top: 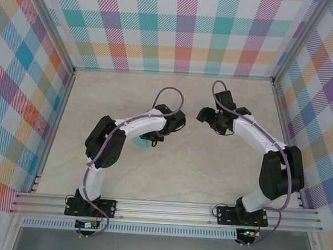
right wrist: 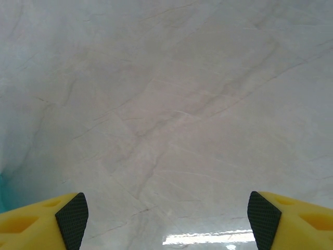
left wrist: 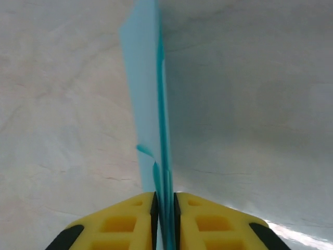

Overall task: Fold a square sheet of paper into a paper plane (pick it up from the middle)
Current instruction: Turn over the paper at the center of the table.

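Note:
The square sheet of paper, folded into a narrow turquoise paper plane [left wrist: 145, 78], stands on edge between the yellow fingers of my left gripper [left wrist: 164, 208]. Its layers run away from the jaws over the table. The black pads sit tight against both sides of the folds. From above, a small turquoise corner of the paper plane [top: 138, 141] peeks out beside my left gripper [top: 149, 138], low over the middle of the table. My right gripper [top: 204, 115] hovers to the right of it, apart from the paper. In the right wrist view the right gripper [right wrist: 166, 219] is wide open over bare table.
The pale marble-patterned table [top: 168, 176] is walled by checked panels on the left, back and right. An aluminium rail [top: 166, 211] with both arm bases runs along the near edge. The two grippers are about a hand's width apart.

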`<state>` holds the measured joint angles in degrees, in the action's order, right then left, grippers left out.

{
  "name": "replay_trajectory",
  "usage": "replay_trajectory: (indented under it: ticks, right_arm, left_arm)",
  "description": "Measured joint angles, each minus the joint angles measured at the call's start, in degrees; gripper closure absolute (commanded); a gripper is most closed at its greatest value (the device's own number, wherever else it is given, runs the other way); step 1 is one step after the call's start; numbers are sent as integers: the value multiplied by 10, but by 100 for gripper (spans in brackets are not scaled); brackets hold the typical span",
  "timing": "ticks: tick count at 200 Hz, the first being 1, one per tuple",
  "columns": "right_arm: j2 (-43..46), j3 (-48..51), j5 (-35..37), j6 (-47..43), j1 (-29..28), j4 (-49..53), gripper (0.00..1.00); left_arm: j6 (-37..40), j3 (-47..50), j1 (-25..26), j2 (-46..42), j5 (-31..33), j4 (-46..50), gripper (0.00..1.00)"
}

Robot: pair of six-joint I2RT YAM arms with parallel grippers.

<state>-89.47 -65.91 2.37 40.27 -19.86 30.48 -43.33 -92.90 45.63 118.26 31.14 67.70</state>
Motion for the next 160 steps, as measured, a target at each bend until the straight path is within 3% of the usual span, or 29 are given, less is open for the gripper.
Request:
replay_trajectory:
  ticks: [35, 74, 107, 127, 160]
  right_arm:
    - [5, 9, -11, -3, 12, -1, 18]
    - [1, 23, -110, -23, 10, -40, 24]
    - [-22, 23, -179, -35, -40, -78, 36]
    - [-45, 20, -206, -35, -97, -97, 45]
    - [-96, -1, -238, -31, -179, -119, 51]
  left_arm:
    - [34, 0, 0, -2, -82, -68, 35]
    - [69, 41, -20, -80, -186, -167, 16]
    - [71, 114, -65, -195, -190, -221, 6]
    - [59, 169, -100, -250, -170, -237, 4]
    - [19, 270, -140, -312, -150, -247, 4]
